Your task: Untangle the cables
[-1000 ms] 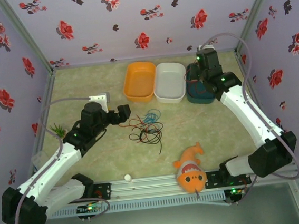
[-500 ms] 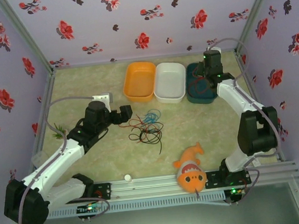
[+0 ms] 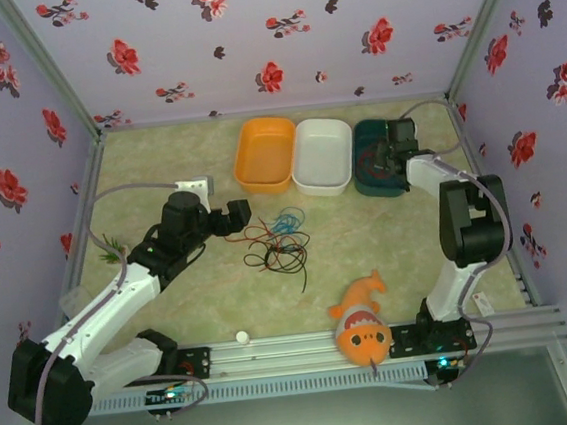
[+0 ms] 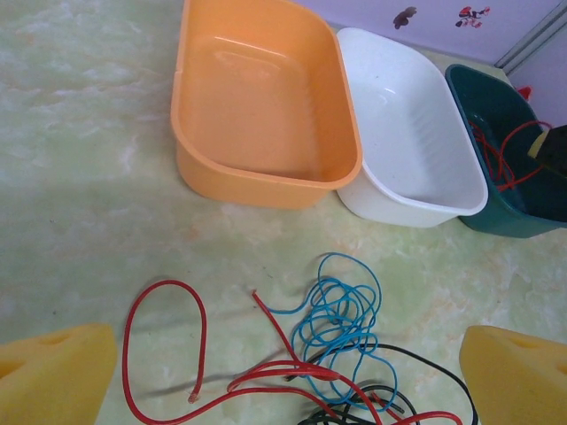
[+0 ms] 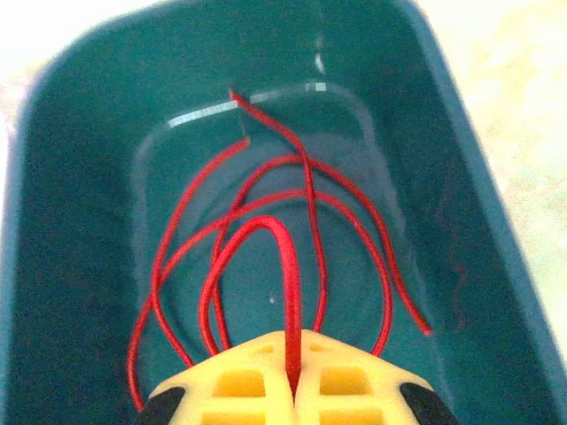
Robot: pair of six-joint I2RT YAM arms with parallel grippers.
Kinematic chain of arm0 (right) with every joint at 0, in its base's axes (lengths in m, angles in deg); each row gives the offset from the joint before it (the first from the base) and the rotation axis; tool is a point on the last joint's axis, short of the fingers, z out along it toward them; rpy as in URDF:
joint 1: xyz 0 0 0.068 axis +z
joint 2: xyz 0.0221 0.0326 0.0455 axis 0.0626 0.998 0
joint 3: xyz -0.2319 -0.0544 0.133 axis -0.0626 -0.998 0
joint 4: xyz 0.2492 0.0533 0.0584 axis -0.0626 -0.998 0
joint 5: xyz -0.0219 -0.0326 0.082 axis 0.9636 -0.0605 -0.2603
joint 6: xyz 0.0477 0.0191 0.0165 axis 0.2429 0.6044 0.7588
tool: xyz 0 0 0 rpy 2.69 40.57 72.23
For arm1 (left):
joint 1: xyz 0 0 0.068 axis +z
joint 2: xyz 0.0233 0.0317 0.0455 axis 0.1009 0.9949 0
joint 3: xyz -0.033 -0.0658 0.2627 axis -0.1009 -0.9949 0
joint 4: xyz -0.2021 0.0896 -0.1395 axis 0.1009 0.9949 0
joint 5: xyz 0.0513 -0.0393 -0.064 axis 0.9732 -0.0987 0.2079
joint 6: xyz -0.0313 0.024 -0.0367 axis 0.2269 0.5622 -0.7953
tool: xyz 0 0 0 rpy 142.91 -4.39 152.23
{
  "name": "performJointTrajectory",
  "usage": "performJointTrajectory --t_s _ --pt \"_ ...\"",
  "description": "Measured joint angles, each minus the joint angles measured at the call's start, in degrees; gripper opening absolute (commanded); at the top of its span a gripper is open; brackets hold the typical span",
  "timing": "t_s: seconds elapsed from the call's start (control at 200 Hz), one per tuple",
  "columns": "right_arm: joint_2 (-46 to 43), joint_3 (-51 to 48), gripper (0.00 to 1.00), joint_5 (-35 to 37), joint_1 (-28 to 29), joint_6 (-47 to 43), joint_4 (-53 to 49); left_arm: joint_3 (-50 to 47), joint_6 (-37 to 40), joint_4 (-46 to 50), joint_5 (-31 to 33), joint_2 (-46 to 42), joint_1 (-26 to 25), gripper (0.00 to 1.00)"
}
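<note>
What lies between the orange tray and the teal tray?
The white tray stands between the orange tray and the teal tray; the top view shows it.

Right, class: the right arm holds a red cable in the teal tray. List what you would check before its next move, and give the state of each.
1. Right gripper shut on the red cable: ok.
2. The cable's loops lie inside the teal tray: ok.
3. Both cable ends are inside the tray: cannot tell.
4. Left gripper open, facing the tangle: ok.
5. Table cables separated: not ok; red, blue and black strands cross.
6. Orange tray and white tray empty: ok.
</note>
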Motion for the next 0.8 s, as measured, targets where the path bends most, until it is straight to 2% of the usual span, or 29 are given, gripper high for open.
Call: performJointTrajectory --t_s 0.175,0.27,0.4,0.505,0.63,0.805 --pt "3.0 2.4 0.02 -1.9 -0.2 0.7 -3.3 0.0 -0.3 0.3 0.0 0.5 0.0 1.0" --pt "3.1 4.8 0.11 -2.3 -0.2 1.4 -6.1 0.0 -0.5 0.7 0.0 0.5 0.0 1.0" --pt "2.8 7.8 0.31 -2.0 -0.2 2.2 -9.6 0.3 -0.7 2.1 0.0 0.7 0.0 1.0" --pt "1.0 8.3 0.42 -1.1 -0.2 2.9 -13.4 1.1 -1.3 3.5 0.0 1.6 0.0 1.0" --pt "-2.2 8.9 0.47 0.4 -0.2 3.2 -18.0 2.2 -2.1 5.1 0.2 2.6 0.2 1.0" --pt "-7.4 9.6 0.47 1.4 -0.2 3.2 -22.8 4.2 -3.5 7.8 0.5 4.7 0.9 1.0"
